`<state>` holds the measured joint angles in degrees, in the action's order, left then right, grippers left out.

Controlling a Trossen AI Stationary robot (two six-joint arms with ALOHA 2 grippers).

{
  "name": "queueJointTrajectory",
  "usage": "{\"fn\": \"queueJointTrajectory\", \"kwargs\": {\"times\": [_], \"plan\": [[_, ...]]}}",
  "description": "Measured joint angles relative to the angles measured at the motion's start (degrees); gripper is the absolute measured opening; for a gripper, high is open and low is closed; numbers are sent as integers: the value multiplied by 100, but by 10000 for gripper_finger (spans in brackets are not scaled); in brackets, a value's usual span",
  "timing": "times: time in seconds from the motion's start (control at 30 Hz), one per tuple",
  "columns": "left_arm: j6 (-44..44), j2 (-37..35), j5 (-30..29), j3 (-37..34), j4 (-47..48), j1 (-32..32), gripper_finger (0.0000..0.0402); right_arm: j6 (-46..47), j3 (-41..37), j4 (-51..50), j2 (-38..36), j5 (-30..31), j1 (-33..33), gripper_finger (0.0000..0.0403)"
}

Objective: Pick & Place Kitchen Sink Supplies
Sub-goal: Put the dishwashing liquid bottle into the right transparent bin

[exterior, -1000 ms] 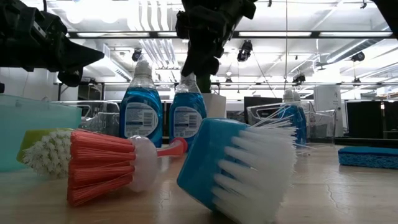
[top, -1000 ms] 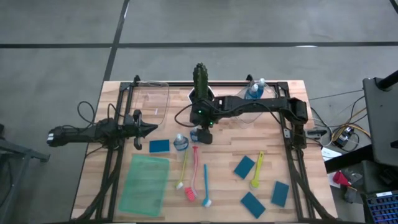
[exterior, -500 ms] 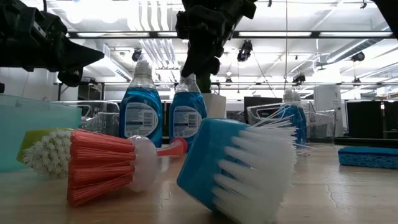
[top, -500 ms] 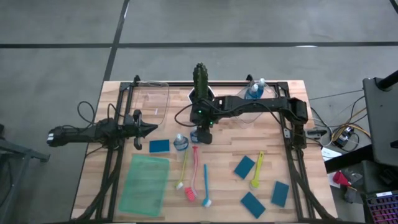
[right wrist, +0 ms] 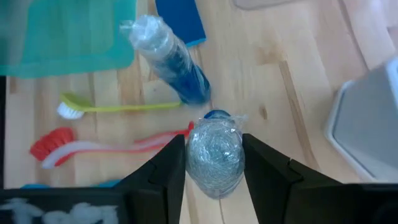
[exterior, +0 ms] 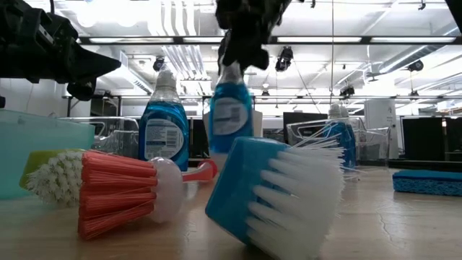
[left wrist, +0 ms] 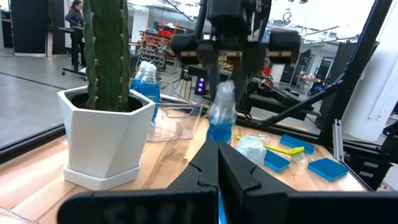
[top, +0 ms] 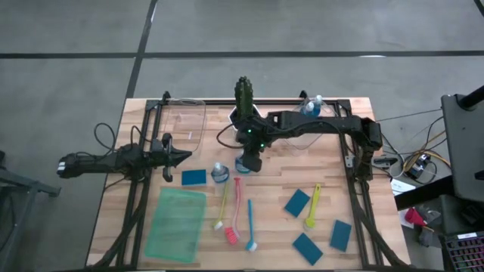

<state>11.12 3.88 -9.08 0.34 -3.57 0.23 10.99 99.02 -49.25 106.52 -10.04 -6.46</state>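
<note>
My right gripper (top: 248, 160) hangs over the table's middle, shut on a small blue bottle (exterior: 231, 115) with a plastic-wrapped pale cap. A second blue bottle (top: 219, 172) stands on its base just left of it, also seen as a bottle (right wrist: 171, 59) in the right wrist view. Two more bottles sit in a clear bin at the far edge. Lime (top: 223, 204), pink (top: 235, 208), blue (top: 249, 225) and yellow (top: 312, 205) brushes and several teal sponges, one (top: 193, 177) near the bottles, lie flat. My left gripper (top: 181, 157) waits shut at the left. My right gripper pinches the bottle's wrapped cap and neck (right wrist: 214, 155) between its two fingers (right wrist: 168, 168), coming from above and pointing down. The bottle hangs upright below the fingers, its base (exterior: 229, 148) lifted clear of the table.
A green cactus in a white hexagonal pot (top: 243, 102) stands just beyond the right gripper. A translucent green tray (top: 176, 221) lies near left. Clear bins (top: 189, 121) sit along the far edge. Black frame rails (top: 355, 189) run down both sides.
My right gripper has risen, carrying the blue bottle with it, and has shifted slightly toward the table's right. The bottle stood on the table beside the other one; now it hangs clear of the wood. The left arm has kept still.
</note>
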Motion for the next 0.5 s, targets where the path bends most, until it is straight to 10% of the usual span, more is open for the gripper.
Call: {"fn": "queueJointTrajectory", "kwargs": {"times": [0.5], "plan": [[1,0,0,0,0,-4,0,545,2030,-3038,-294,524,-6,132]]}}
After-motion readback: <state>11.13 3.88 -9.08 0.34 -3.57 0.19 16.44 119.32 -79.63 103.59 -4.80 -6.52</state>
